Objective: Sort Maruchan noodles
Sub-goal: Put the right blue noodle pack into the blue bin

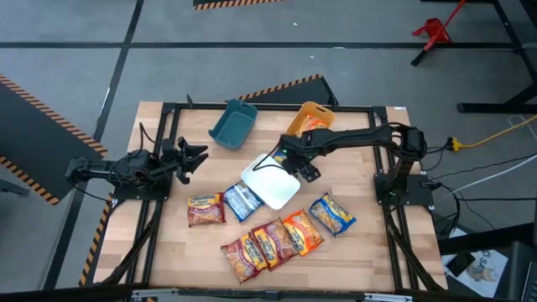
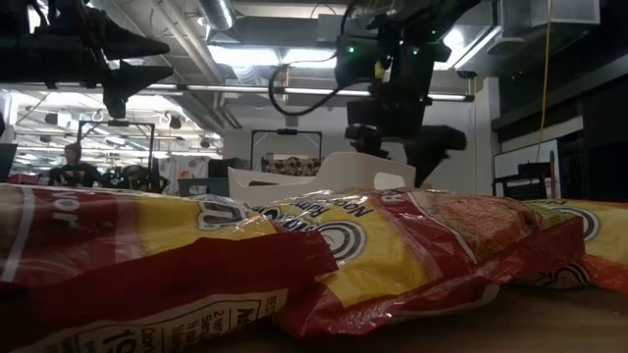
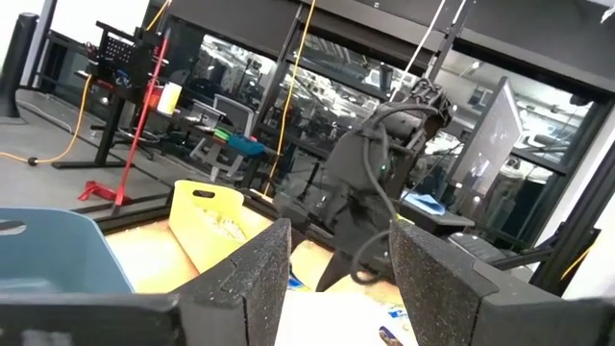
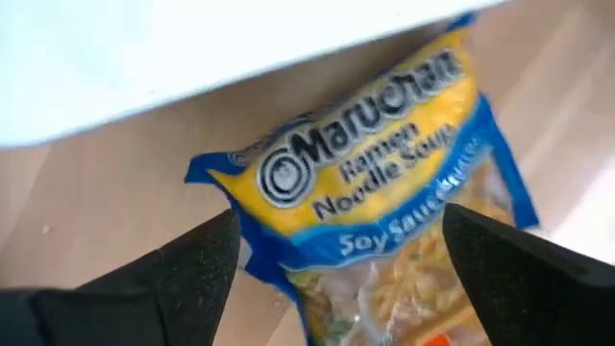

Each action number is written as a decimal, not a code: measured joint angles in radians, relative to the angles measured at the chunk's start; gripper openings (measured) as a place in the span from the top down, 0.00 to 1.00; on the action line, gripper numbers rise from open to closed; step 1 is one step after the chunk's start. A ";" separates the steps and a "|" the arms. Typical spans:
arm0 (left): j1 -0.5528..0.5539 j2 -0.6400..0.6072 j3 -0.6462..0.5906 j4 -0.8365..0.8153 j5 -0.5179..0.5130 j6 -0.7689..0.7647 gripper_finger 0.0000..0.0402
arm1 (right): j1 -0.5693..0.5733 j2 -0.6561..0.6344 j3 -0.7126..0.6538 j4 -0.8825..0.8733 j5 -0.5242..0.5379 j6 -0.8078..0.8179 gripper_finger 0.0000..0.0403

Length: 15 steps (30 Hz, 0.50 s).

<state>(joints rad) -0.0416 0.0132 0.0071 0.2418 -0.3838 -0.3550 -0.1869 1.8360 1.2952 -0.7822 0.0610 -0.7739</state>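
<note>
1. Right gripper [image 1: 304, 170] hovered at the white bin [image 1: 273, 186], presumably lining up a pick; Maruchan noodles [image 1: 270, 241] lay mostly on the table [image 1: 369, 252] nearer the front.
2. Low view: packets filled the foreground.
3. Left gripper [image 3: 332, 274] waited, fingers parted, empty.
4. Right fingers [image 4: 173, 279] spread wide, empty, over a blue packet [image 4: 384, 192].

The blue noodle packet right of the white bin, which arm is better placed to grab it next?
Probably the right. Its claw hangs open by the white bin, and its wrist view shows the blue noodle packet between the fingers. The left claw waits open at the table's left edge, farther off.
</note>
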 joint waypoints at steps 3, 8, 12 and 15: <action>0.000 0.000 0.000 0.000 0.000 0.000 0.57 | -0.001 0.028 0.000 -0.006 0.000 -0.021 0.13; 0.000 0.000 0.000 -0.004 -0.001 0.000 0.57 | -0.003 0.070 0.000 0.005 0.033 -0.064 0.13; 0.000 0.000 0.000 -0.004 -0.022 0.000 0.57 | -0.003 0.100 0.000 0.070 0.105 -0.097 0.13; 0.000 0.000 0.000 -0.005 -0.046 0.000 0.57 | -0.003 0.114 0.001 0.074 0.122 -0.095 0.14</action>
<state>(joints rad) -0.0418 0.0130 0.0072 0.2371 -0.4295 -0.3552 -0.1894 1.9495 1.2964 -0.7078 0.1833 -0.8691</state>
